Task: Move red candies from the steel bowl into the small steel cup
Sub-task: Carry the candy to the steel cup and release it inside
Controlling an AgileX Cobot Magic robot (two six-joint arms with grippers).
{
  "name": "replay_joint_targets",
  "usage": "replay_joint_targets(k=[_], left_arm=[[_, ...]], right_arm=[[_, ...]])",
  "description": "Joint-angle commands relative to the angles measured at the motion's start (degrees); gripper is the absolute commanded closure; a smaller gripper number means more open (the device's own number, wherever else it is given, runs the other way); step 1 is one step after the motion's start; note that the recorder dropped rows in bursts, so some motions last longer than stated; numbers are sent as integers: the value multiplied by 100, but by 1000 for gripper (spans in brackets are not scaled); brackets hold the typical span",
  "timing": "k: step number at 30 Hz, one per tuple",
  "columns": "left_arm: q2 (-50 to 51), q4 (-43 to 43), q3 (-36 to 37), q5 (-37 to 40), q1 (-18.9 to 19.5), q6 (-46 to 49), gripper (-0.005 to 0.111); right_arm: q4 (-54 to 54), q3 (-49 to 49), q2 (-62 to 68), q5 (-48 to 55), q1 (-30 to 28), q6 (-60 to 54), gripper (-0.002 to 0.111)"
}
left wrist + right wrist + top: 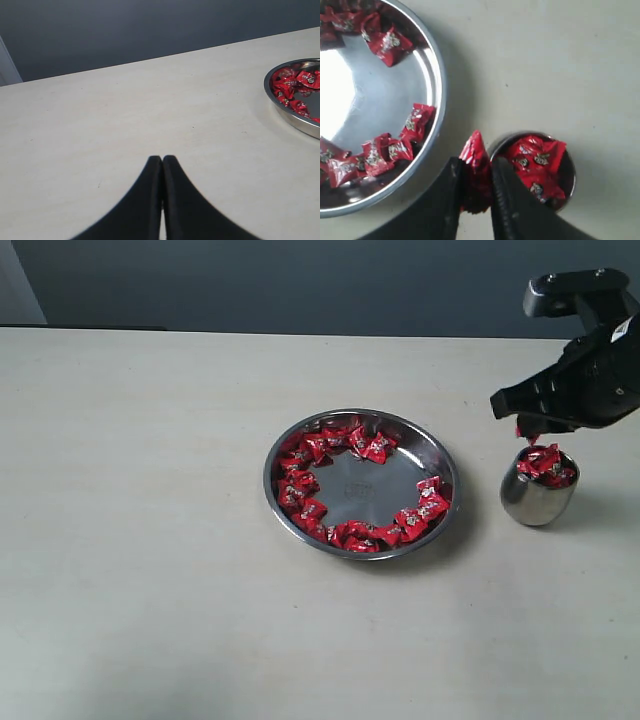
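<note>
The steel bowl [362,483] sits mid-table with red candies [330,443] ringed along its inner wall; its rim [439,95] and candies [390,44] also show in the right wrist view, and its edge [295,120] in the left wrist view. The small steel cup [538,496] stands to its right, holding several red candies [535,160]. My right gripper [528,430] hovers just above the cup's left rim, shut on one red candy [476,165]. My left gripper [162,159] is shut and empty over bare table, left of the bowl.
The pale table [150,540] spreads wide to the left of and in front of the bowl. A dark wall [300,280] runs behind the table's far edge.
</note>
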Motion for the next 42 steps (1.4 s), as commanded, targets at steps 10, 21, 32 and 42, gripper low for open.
replay_joint_targets(k=[10,21,32,42], left_arm=[[-25,-7,-6,-32,-17,-33,106],[-25,-7,-6,-32,-17,-33,106],[-25,-7,-6,-32,-17,-33,106],[-25,-7,-6,-32,-17,-33,106]], right_arm=[[-1393,232,89,-176,-95,1242,109],[-1576,232,723,-554,-95,1242,109],[-1576,232,830,-579,-95,1242,109],[-1589,232,666,-561,-95,1377,78]])
